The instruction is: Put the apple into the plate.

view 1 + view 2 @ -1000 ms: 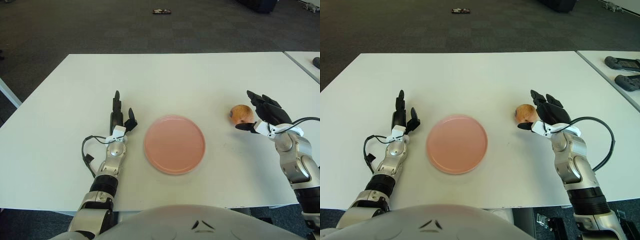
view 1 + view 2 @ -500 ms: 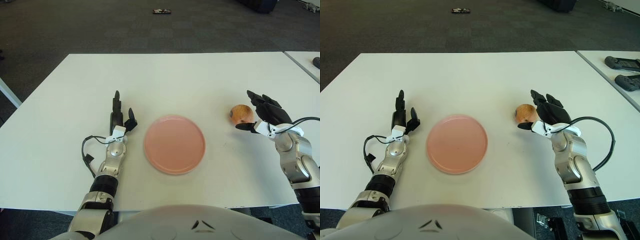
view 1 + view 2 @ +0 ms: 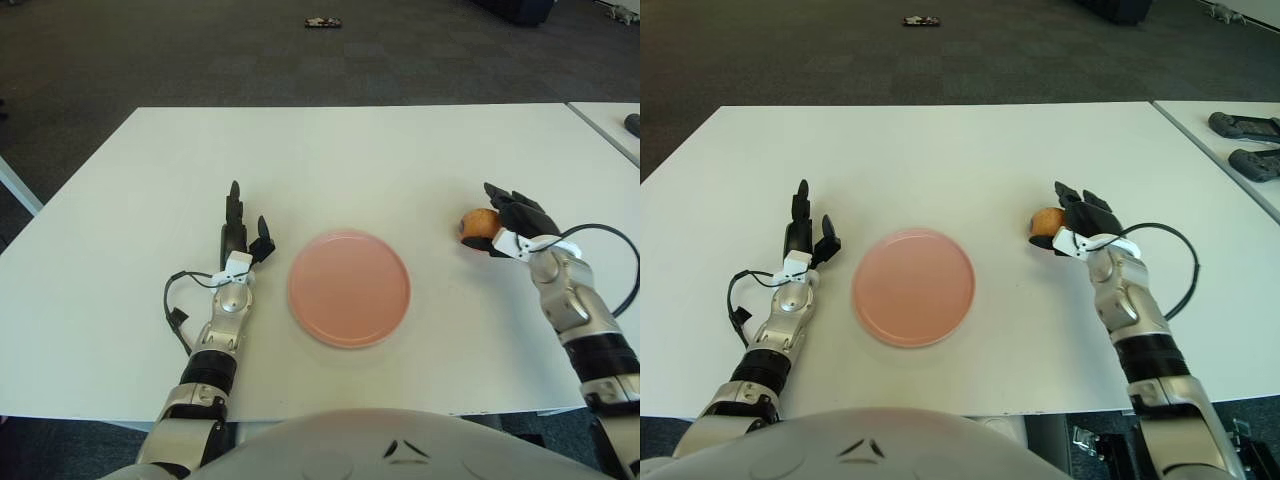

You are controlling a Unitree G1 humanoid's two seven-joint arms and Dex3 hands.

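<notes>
I judge the right hand [image 3: 510,228], fingers open beside the apple [image 3: 477,223] right of the plate [image 3: 349,288] on the worktop [image 3: 330,160], not yet gripping; closing unevenly could roll it away.

My left hand [image 3: 238,243] is flat out ahead of me, fingers straight and pointing away, thumb spread slightly to the inside, holding nothing. Left forearm runs straight back toward my body, with a black cable looped off its outer side. My right hand [image 3: 1077,222] is reached forward on the right, palm facing inward, black fingers [image 3: 1087,206] extended and open, thumb low. The fingers have not closed. Right forearm angles back and outward to the elbow, its cable arcing off the outer side.
</notes>
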